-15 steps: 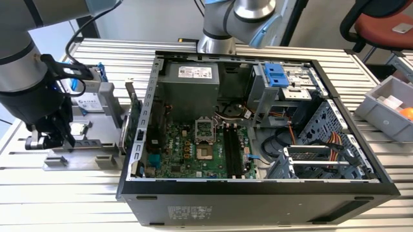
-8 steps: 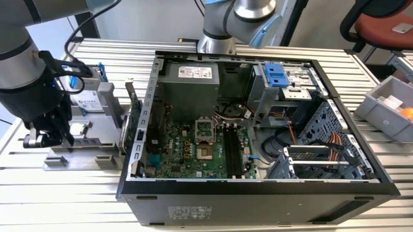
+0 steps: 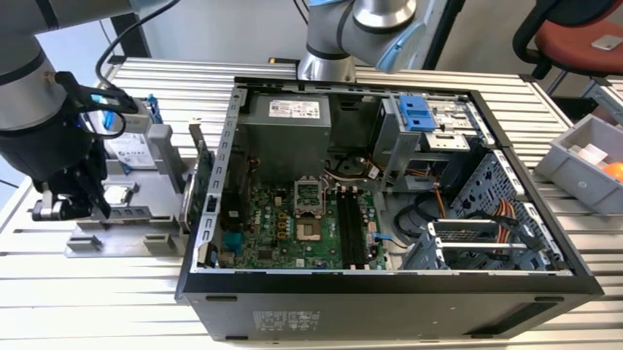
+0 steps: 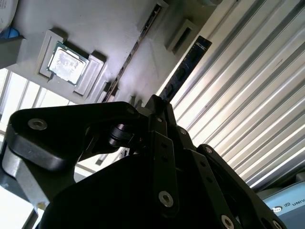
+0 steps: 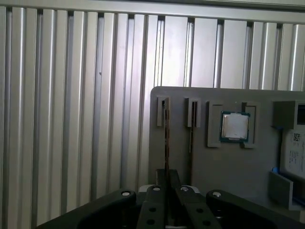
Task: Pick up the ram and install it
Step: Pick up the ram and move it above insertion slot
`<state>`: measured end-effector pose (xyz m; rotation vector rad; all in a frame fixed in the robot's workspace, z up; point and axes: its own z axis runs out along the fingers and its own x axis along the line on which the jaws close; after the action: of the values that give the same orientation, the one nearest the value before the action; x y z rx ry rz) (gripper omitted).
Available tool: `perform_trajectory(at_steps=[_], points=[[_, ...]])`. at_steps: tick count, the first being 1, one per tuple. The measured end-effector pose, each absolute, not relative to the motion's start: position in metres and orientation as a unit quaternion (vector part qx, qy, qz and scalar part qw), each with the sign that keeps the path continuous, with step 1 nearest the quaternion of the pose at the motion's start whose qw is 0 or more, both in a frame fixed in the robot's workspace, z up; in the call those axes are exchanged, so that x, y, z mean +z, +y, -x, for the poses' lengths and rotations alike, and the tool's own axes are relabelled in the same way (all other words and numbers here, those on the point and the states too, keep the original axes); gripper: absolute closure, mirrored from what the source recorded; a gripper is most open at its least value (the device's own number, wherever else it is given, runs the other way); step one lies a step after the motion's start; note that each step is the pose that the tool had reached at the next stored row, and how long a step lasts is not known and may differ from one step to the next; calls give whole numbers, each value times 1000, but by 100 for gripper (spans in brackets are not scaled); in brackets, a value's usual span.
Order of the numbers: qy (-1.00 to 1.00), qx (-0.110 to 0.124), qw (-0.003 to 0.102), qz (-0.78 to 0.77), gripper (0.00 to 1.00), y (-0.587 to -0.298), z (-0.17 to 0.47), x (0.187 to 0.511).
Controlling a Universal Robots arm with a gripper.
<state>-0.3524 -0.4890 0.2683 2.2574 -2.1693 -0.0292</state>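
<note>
claw [image 5: 167, 173] gripping the ram [image 5: 166, 138], pinching shut on its thin edge in both wrist views. ram, a dark narrow stick with a small pale label, standing on edge along the outermost slot of a grey parts holder [image 5: 214, 167]. processor chip [image 5: 234, 127] sitting in a recess of the same holder, near the ram. holder resting on the slatted metal table [image 5: 71, 119]. open computer case [image 3: 389, 284] lying on the table, toward the exterior view's right of the holder.
</note>
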Motion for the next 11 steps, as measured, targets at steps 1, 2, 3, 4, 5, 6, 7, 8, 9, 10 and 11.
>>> perform_trajectory(at_steps=[1,2,3,4,5,6,7,8,9,10,11], points=[[-693,-9,5,-721,100,-489,352,269],[-693,-9,5,-721,100,-489,352,270],[-693,-9,5,-721,100,-489,352,270],[-693,-9,5,-721,100,-489,352,271],[-693,-9,5,-721,100,-489,352,272],[-693,-9,5,-721,100,-489,352,272],[-693,-9,5,-721,100,-489,352,274],[-693,-9,5,-721,100,-489,352,274],[-693,-9,5,-721,100,-489,352,275],[-693,-9,5,-721,100,-489,352,277],[-693,-9,5,-721,100,-489,352,278]])
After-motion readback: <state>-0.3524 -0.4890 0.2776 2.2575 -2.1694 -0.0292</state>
